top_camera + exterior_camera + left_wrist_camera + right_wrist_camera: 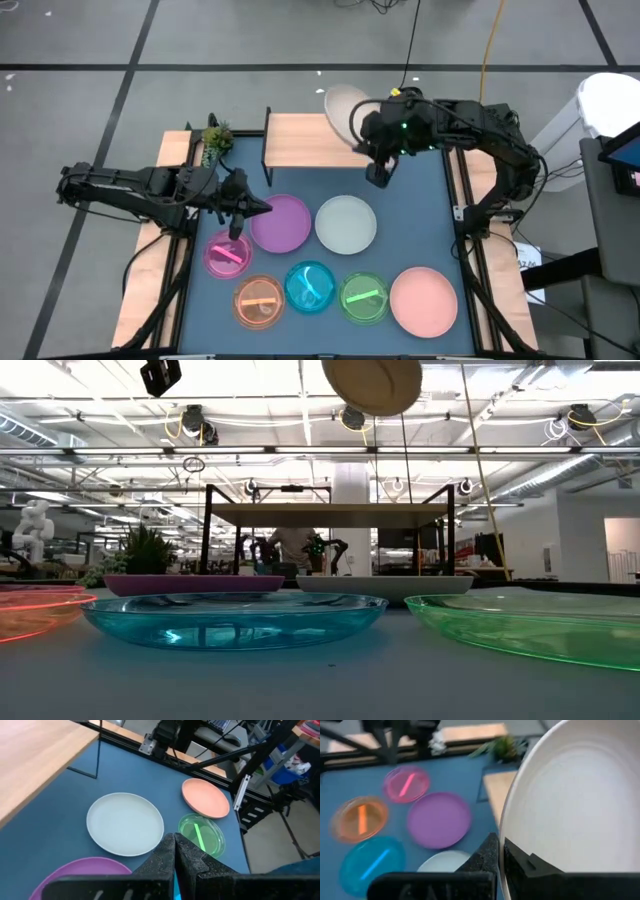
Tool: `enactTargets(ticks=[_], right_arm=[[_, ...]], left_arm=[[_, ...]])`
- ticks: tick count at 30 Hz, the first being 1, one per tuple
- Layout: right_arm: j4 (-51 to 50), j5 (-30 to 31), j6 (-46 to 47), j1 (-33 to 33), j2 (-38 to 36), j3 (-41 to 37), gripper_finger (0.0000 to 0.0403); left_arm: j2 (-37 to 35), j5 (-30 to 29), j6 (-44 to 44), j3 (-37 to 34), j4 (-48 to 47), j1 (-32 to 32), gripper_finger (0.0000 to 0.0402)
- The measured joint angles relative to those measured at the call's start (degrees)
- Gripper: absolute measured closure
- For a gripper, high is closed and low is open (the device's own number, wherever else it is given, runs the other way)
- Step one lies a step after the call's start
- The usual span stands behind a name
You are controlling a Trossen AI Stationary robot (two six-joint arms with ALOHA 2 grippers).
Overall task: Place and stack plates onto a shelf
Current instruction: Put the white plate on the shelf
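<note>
Plate, beige (341,108) | round, opaque, tilted | right hand (364,140) gripping rim | above shelf (300,140)

We find a white label with legible characters at the right of the table. The plates, the shelf and the table surface carry no readable marking.
</note>
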Motion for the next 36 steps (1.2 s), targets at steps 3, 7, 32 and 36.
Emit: enactTargets(ticks=[3, 7, 32, 36], right_arm=[[2.4, 1.7, -2.7, -1.2, 0.6, 0.0, 0.0403], [5.7, 2.6, -5.0, -3.0, 2.5, 0.0, 0.0403], [7.8, 0.3, -13.6, -6.7, 10.4, -4.3, 0.0403], [7.4, -0.9, -13.7, -7.0, 10.6, -8.5, 0.0403]], left_arm=[[0.0, -1.5, 0.1, 0.0, 0.0, 0.0, 0.0398], [0.0, -2.3, 0.5, 0.0, 0.0, 0.1, 0.0398], [0.0, -2.3, -1.4, 0.0, -0.3, 0.2, 0.0398], [0.0, -2.4, -1.0, 0.0, -0.3, 0.2, 0.0398]])
